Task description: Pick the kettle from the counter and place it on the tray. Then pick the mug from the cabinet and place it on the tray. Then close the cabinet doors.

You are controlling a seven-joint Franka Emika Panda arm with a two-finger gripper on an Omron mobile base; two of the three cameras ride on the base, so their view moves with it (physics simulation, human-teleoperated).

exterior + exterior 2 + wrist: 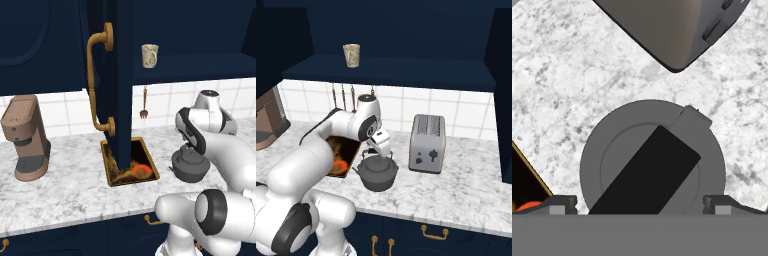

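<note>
Kettle [377, 173]: sitting on the counter [65, 190], squat and dark grey, thin arched handle up; from the right base camera it sits between the tray and the toaster, apart from both.
Coffee machine [25, 137]: far left on the counter in the left base camera, brown, upright, well away from the action.
Cabinet doors [120, 80]: one door swung wide open, edge-on to the left base camera, its long brass handle [97, 82] curving down the face, its lower end covering part of the tray behind.
Tray [131, 162]: flat on the counter, amber-brown with a golden rim, orange-red spot showing near its front corner; nothing on it.
Mug [150, 55]: up on the cabinet [391, 70] shelf, cream-beige, upright, alone.
Utensils [343, 95]: hanging on the tiled wall under the shelf, too small to name one by one.
Gripper [381, 148]: hovering right above the kettle, pointing down at the handle; jaws spread wide, nothing between them. In the hand camera the two dark fingertips [559, 204] flank the kettle lid, the handle running diagonally across it.
Toaster [427, 143]: boxy and silver, to the right of the kettle, two slots on top, near the wall.
</note>
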